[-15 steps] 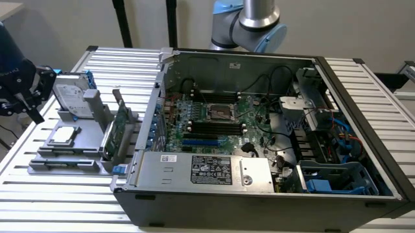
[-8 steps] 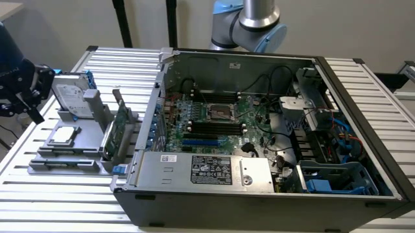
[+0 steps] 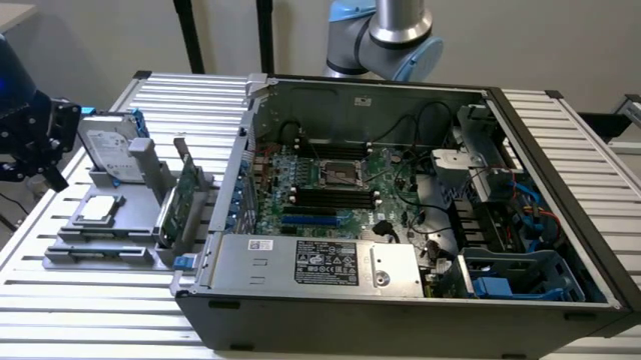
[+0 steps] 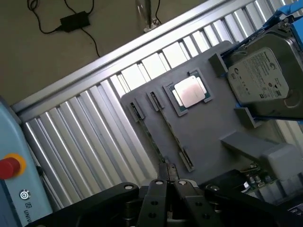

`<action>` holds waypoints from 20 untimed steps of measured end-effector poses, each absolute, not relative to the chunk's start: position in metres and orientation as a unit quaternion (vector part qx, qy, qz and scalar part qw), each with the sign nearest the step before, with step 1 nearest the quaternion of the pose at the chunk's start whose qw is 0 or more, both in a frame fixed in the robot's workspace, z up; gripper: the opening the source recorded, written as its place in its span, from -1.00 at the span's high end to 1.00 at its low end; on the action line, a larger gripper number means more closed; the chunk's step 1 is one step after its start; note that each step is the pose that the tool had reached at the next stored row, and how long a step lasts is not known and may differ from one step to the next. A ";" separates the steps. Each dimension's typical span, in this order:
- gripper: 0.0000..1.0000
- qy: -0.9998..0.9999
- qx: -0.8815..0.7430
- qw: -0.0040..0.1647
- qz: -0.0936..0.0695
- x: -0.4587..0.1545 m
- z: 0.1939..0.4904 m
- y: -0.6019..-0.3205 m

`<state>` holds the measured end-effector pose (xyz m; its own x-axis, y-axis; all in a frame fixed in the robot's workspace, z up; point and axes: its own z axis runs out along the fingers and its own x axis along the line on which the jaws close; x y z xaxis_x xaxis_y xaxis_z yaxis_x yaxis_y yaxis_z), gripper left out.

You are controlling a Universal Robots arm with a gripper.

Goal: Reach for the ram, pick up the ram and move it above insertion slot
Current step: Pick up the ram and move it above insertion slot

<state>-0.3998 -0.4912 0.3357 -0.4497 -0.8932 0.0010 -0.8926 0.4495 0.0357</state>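
The ram (image 4: 171, 131) is a thin green strip standing on edge between two clips of the grey holder tray (image 4: 208, 127). My gripper (image 4: 167, 182) hangs over the tray's near edge, just short of the ram's closer end, shut with nothing between the fingers. In the exterior view the gripper (image 3: 45, 161) is the black unit at that view's left, beside the tray (image 3: 95, 251). The black memory slots (image 3: 335, 199) lie on the motherboard inside the open computer case (image 3: 401, 300), well to that view's right of the gripper.
On the tray also sit a silver hard drive (image 4: 262, 78), a processor chip (image 4: 189, 92) and a wider green card with a bracket (image 3: 179, 206). A slatted metal table (image 4: 94, 123) carries everything. A pendant with a red stop button (image 4: 9, 166) lies beside the table.
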 end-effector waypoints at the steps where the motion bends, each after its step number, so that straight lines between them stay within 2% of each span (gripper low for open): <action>1: 0.79 -0.847 0.532 0.010 -0.015 -0.400 0.336 -0.491; 20: 0.79 -0.743 0.670 0.008 -0.010 -0.400 0.333 -0.491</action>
